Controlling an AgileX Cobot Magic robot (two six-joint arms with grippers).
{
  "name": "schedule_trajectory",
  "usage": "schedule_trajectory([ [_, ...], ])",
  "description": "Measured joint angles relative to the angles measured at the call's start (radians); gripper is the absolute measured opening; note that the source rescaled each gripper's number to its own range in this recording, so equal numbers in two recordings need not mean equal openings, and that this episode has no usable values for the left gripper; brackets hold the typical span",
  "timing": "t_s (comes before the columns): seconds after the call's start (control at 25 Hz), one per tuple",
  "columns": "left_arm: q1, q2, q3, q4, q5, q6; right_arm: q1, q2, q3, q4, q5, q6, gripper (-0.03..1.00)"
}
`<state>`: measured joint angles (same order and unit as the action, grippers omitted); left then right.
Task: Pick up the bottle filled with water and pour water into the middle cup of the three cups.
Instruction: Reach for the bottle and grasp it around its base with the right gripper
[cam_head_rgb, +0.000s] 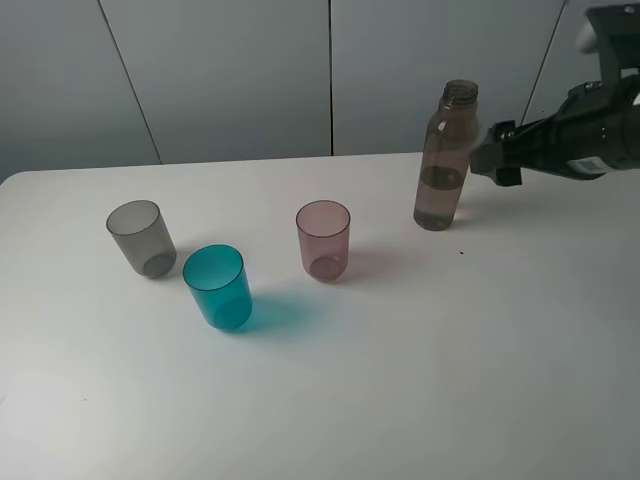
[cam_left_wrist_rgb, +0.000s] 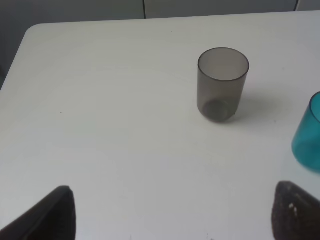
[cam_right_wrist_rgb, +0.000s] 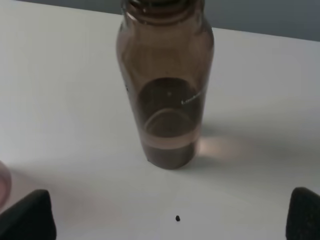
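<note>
A white table (cam_head_rgb: 400, 400) fills the scene. The dark right gripper (cam_head_rgb: 497, 156), spread wide and empty, sits just beside the bottle (cam_head_rgb: 443, 160); contact cannot be told. The left gripper (cam_left_wrist_rgb: 172, 215) is likewise wide apart, holding nothing. The bottle, smoky brown and uncapped with water in its lower part, stands upright at the far right. The middle cup (cam_head_rgb: 218, 287), teal, stands between the grey cup (cam_head_rgb: 141, 237) and pink cup (cam_head_rgb: 323, 240), well apart from the bottle; the left wrist view cuts it off.

I see the tall smoky-brown plastic bottle (cam_head_rgb: 443, 165) upright, uncapped, part-full, well apart from the teal plastic tumbler (cam_head_rgb: 218, 288) standing between a grey tumbler (cam_head_rgb: 141, 238) and a pink tumbler (cam_head_rgb: 323, 240).
</note>
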<state>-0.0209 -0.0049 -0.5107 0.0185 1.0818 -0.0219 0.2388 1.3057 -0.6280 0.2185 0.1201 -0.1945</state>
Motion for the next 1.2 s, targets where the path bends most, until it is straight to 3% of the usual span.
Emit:
schedule_trajectory([
  [0.12, 0.0, 0.0, 0.0, 0.0, 0.0, 0.0, 0.028, 0.045, 0.099, -0.03, -0.195, 0.002, 1.0],
  [0.2, 0.0, 0.0, 0.0, 0.0, 0.0, 0.0, 0.039, 0.08, 0.138, -0.048, -0.268, 0.002, 1.0],
  [0.44, 0.0, 0.0, 0.0, 0.0, 0.0, 0.0, 0.039, 0.227, 0.153, -0.052, -0.341, 0.029, 1.0],
  [0.92, 0.0, 0.0, 0.0, 0.0, 0.0, 0.0, 0.039, 0.508, 0.153, -0.183, -0.82, 0.171, 1.0],
  [1.2, 0.0, 0.0, 0.0, 0.0, 0.0, 0.0, 0.039, 0.599, 0.151, -0.207, -0.979, 0.179, 1.0],
])
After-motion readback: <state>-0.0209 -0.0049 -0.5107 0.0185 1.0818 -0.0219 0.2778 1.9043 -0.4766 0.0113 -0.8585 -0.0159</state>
